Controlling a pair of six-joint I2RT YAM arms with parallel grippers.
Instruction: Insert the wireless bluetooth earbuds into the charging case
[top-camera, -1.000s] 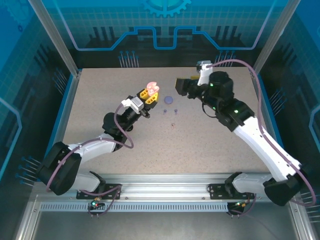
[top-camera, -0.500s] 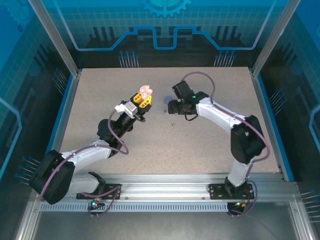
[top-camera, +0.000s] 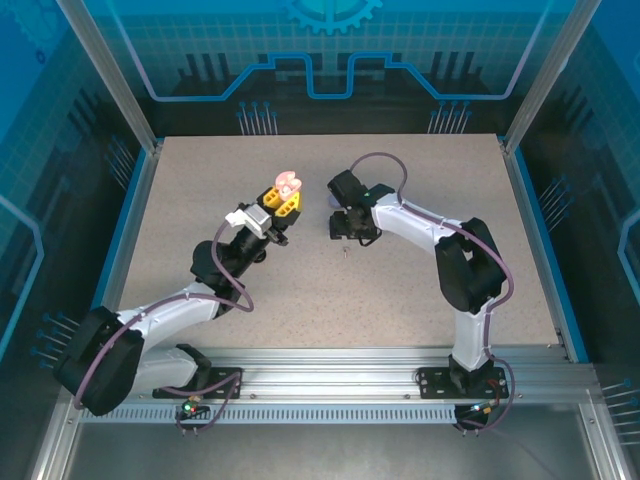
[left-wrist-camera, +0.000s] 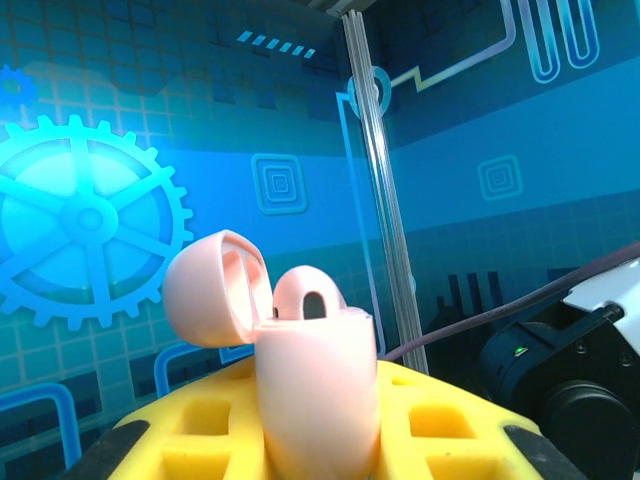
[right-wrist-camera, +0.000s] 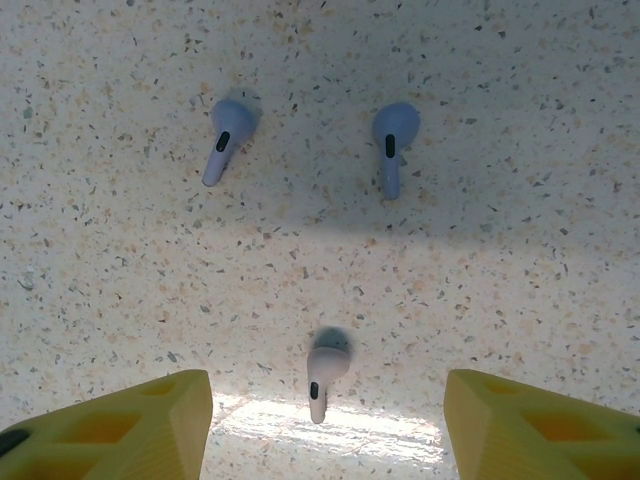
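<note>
If pinched off-centre by the open right gripper (right-wrist-camera: 327, 410), the tiny pale-pink earbud (right-wrist-camera: 324, 376) could be flicked away; the left gripper (top-camera: 283, 203) is clamped on the pale-pink hinged case (left-wrist-camera: 315, 385).

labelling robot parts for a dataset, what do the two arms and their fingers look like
Both the left arm and the right arm have white shells between black joints. A purple-grey cable loops along each. The fingers are yellow blocks with square cut-outs, mounted on black wrists.
</note>
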